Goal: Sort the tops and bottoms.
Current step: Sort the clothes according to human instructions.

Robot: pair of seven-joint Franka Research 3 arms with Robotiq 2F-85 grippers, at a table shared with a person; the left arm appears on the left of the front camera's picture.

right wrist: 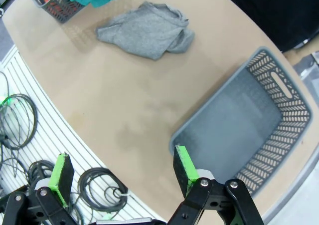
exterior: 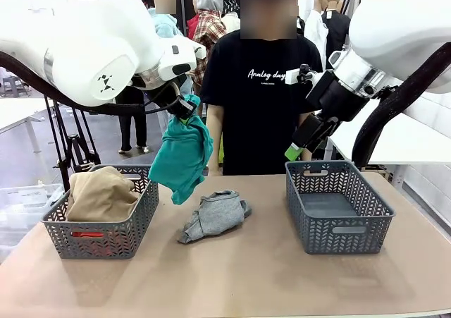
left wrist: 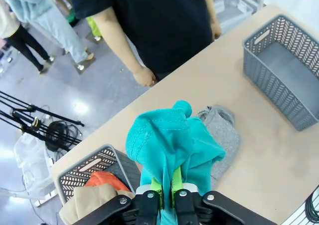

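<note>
Clock laid on the bench (exterior: 232,283) as read from the robot's side, twelve toward the person.

Found the left hand (exterior: 184,108) pinched shut on the teal garment (exterior: 182,156), lifted clear of the bench at about ten o'clock, just beside the inner end of the left basket (exterior: 99,242). Confirmed in the left wrist view: green pads (left wrist: 156,187) closed on a bunched fold, the rest left hanging loose below. Judged held high to keep the trailing hem clear of the basket rim and off the grey garment (exterior: 215,216) lying nearby.

Found the right hand (exterior: 299,145) spread wide, gripping nothing, poised in the air by the far inner corner of the right basket (exterior: 338,242) at about two o'clock. Judged parked there in readiness, out of the left arm's way.

Located the grey garment crumpled on the bench near centre, between the two baskets, touching neither.

Checked containers. Left basket, nine o'clock: tan garment (exterior: 102,191) heaped above the rim, orange-red garment (exterior: 88,234) underneath, glimpsed through the mesh. Right basket, three o'clock: bare floor, nothing inside.

Judged task partly done: two garments binned, one in the air, one untouched. Cannot tell tops from bottoms by cloth shape, hence cannot name the proper basket for the teal garment.
</note>
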